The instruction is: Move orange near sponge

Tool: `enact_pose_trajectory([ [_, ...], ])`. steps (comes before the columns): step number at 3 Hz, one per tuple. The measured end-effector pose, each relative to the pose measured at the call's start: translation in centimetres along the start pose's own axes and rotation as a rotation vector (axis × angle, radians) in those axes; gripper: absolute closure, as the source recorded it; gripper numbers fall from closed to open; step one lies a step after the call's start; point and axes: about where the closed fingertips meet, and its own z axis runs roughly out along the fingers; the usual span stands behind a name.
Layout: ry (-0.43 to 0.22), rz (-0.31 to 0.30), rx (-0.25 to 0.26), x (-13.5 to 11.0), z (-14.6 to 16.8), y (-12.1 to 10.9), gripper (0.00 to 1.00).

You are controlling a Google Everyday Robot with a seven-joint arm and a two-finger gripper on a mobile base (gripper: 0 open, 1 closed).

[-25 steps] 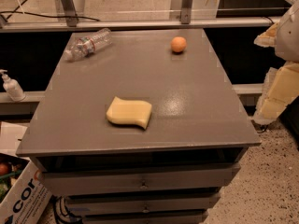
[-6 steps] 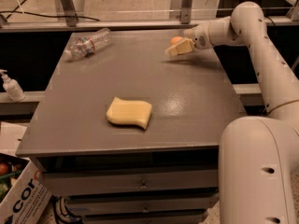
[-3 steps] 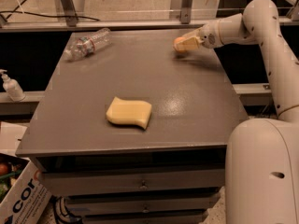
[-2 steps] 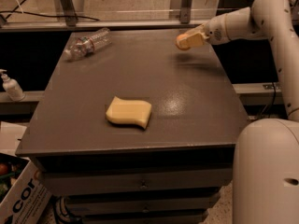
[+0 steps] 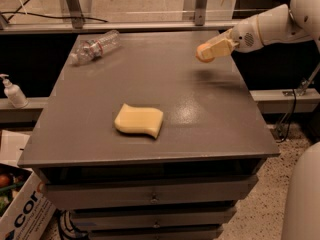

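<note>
The sponge (image 5: 139, 120), a pale yellow wavy-edged block, lies flat on the grey table (image 5: 200, 114) a little left of the middle, near the front. My gripper (image 5: 207, 51) reaches in from the right on a white arm and is shut on the orange (image 5: 203, 53), whose small round body shows between the pale fingers. It holds the orange in the air above the table's back right part, well away from the sponge. A shadow lies on the table below it.
A clear plastic bottle (image 5: 95, 46) lies on its side at the table's back left corner. A soap dispenser (image 5: 12, 92) stands on a ledge to the left. A cardboard box (image 5: 20, 215) sits on the floor at the lower left. Drawers front the table.
My gripper closed on the orange at the back right of the table and has lifted it off the surface, moving slightly right and up. The sponge and bottle have not moved.
</note>
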Motion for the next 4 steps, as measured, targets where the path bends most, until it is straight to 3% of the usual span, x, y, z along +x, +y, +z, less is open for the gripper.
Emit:
enact_pose_trajectory([
  [2, -0.012, 0.022, -0.018, 0.2, 1.0, 0.1, 1.00],
  [4, -0.036, 0.038, -0.104, 0.7, 0.7, 4.3, 1.00],
])
